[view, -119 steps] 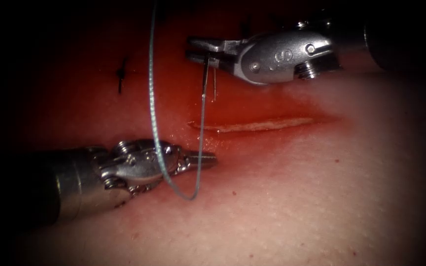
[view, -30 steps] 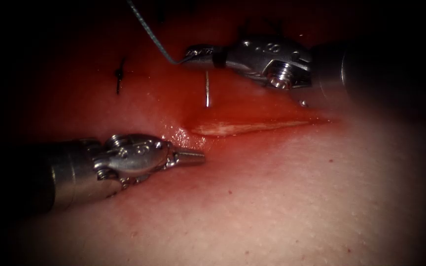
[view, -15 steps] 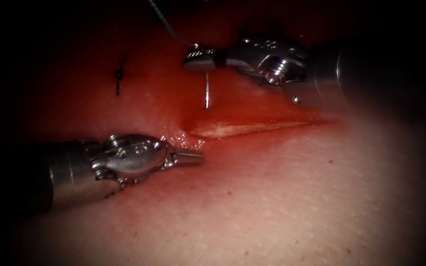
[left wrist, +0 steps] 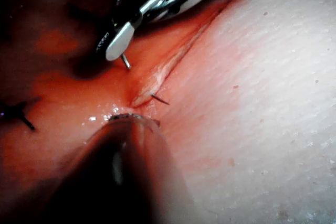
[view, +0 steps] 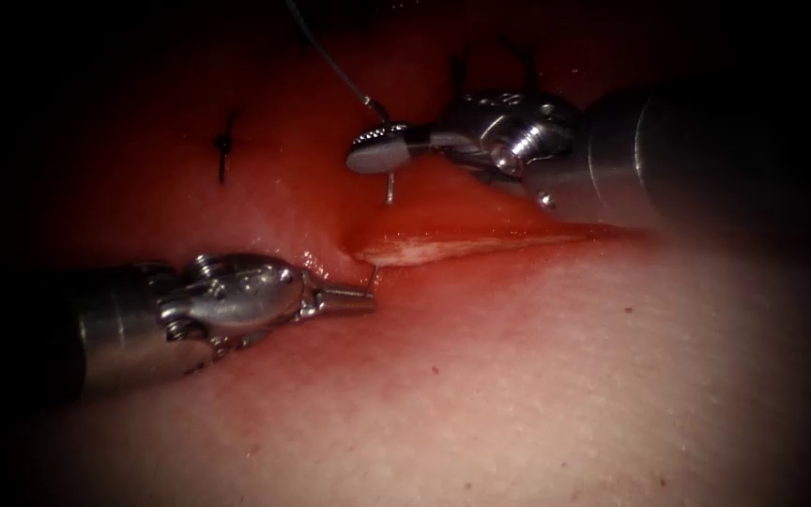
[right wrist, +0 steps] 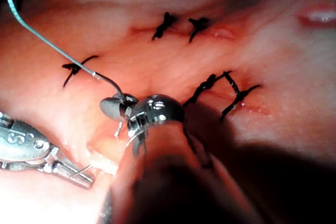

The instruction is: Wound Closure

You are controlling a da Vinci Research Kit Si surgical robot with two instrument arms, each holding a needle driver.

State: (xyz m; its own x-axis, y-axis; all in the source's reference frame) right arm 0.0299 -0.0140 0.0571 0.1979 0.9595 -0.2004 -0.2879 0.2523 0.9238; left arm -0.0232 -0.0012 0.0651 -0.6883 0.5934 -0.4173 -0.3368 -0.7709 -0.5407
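Observation:
My right tool [view: 377, 150] is shut on the curved needle near its thread end, above the left end of the cut [view: 481, 244]. A short stretch of needle [view: 389, 191] runs from the jaws down into the tissue [view: 537, 376] on the far edge of the cut. Its tip [view: 371, 273] pokes out of the near edge, and the left wrist view shows the same tip [left wrist: 160, 99]. My left tool [view: 360, 300] lies shut and holds nothing, its point just under that tip. Thread [view: 330, 61] trails up from the needle's end.
Red fluid [view: 443, 211] pools along the cut. A dark knotted stitch [view: 224, 145] sits on the tissue to the left, and more stitches [right wrist: 215, 85] lie behind the right tool. The left tool [right wrist: 68, 171] lies close under the right tool's jaws [right wrist: 123, 109].
The right tool has rolled and dropped, driving the needle deeper; its tip now shows at the near edge. The thread loop over the left tool was drawn away. The left tool shifted slightly left.

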